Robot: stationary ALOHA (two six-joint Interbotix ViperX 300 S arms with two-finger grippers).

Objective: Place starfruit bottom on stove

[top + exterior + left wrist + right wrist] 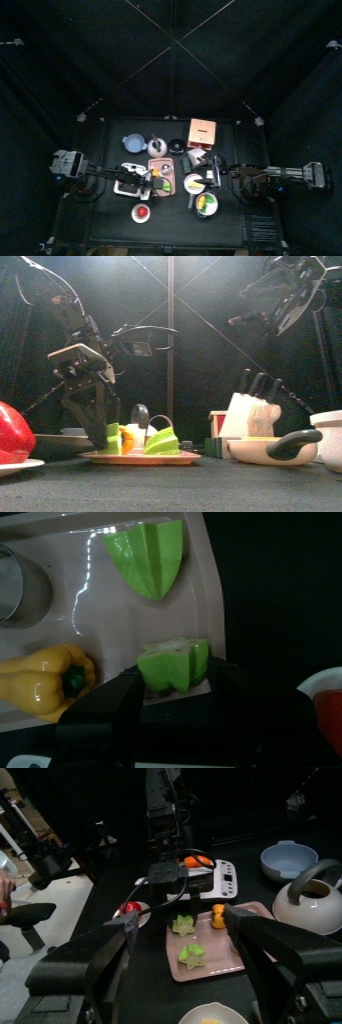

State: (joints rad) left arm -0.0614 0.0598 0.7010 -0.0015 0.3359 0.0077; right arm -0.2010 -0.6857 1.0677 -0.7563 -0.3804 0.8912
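Two green starfruit pieces lie on a pink tray (94, 592). The nearer piece (174, 664) sits at the tray's edge, and the other piece (150, 562) lies further in. My left gripper (174, 688) is down at the tray and open, with one jaw close on each side of the nearer piece. It also shows in the front view (96, 421). A small white stove (201, 876) stands beyond the tray. My right gripper (185, 933) is open and empty, held high at the right (287, 296).
A yellow pepper (47, 677) and a metal pot (14, 587) share the tray. A red fruit on a white plate (11, 434) stands at front left. At the right are a knife block (247, 406), a white pan and a white bowl (283, 860).
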